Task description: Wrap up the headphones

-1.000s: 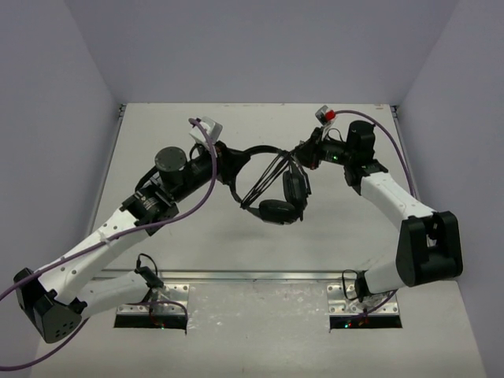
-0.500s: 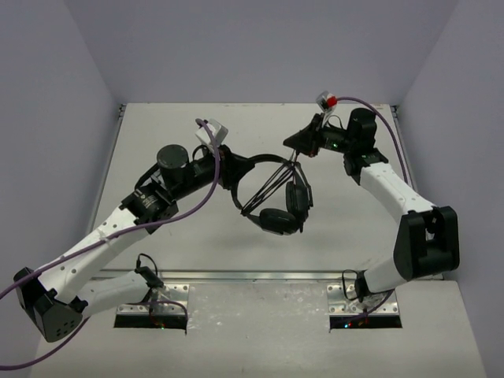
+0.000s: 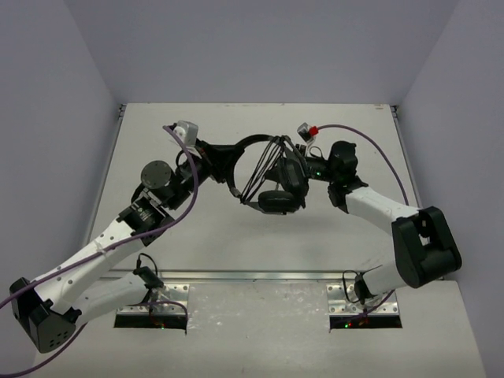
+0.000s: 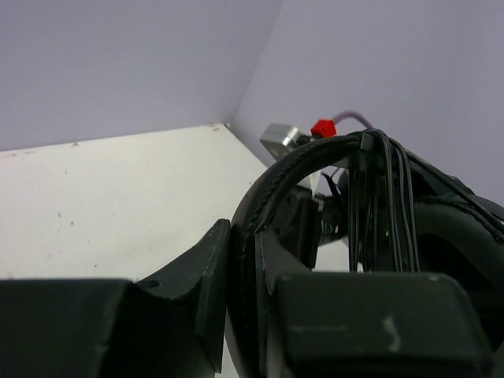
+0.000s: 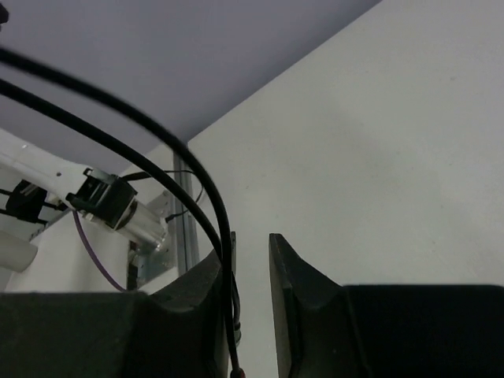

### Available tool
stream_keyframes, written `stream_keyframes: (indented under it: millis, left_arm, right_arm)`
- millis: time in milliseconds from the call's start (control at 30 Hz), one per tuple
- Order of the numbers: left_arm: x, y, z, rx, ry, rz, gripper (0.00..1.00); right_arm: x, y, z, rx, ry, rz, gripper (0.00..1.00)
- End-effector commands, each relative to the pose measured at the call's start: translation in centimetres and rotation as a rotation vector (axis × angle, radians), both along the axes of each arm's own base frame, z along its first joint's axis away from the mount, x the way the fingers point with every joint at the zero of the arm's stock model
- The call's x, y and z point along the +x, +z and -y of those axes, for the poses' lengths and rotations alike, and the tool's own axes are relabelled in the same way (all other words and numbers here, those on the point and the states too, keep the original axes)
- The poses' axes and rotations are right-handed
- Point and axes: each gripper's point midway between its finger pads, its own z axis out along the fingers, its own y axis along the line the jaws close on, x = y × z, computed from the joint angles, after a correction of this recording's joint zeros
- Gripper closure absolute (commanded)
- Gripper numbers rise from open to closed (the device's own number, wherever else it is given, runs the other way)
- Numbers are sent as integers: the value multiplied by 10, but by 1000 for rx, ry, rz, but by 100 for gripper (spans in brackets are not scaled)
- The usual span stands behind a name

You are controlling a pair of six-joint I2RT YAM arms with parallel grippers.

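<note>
Left fingers tight on headband, right fingers on cable, now nearer the earcups.

Black headphones at left tool

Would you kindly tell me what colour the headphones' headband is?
The headband is black, and it shows best in the left wrist view.

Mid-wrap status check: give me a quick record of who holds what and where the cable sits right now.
left gripper: shut on the headband
headphones: between the two grippers, over the middle of the table
cable: several strands strung across the headband's arc toward the earcups
right gripper: close beside the earcups; cable passes between its nearly closed fingers, firm clamp not clear
</note>
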Motion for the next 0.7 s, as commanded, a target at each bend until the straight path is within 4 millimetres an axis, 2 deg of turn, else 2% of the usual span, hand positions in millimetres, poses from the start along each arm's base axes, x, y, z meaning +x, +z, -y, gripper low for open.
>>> stream_keyframes:
  millis: [0,100,133,167,233,333,367,467,600,667]
  left_arm:
    - [-11,97,-31,-332,91,177,100]
    - [-8,104,-44,-366,154,167,100]
    - [-6,104,-46,-362,169,158,100]
    - [-7,111,-51,-369,190,163,100]
    - [-3,108,-52,-352,209,145,99]
    - [0,113,-59,-363,248,139,100]
    - [1,113,-60,-368,255,138,100]
    - [5,113,-64,-392,284,130,100]
    - [11,112,-63,-427,305,125,100]
    - [16,108,-65,-451,337,122,100]
  right_arm:
    - [-11,47,-16,137,31,87,75]
    - [-16,58,-15,196,16,93,75]
    - [-14,62,-13,210,-7,97,80]
    - [-15,61,-14,215,-12,90,80]
    - [-16,66,-13,224,-29,98,80]
    - [-19,70,-14,234,-52,104,73]
    - [-20,68,-14,234,-60,99,73]
    - [-28,72,-23,245,-71,109,75]
    - [-38,79,-40,267,-77,116,85]
    - [-43,82,-45,287,-89,120,86]
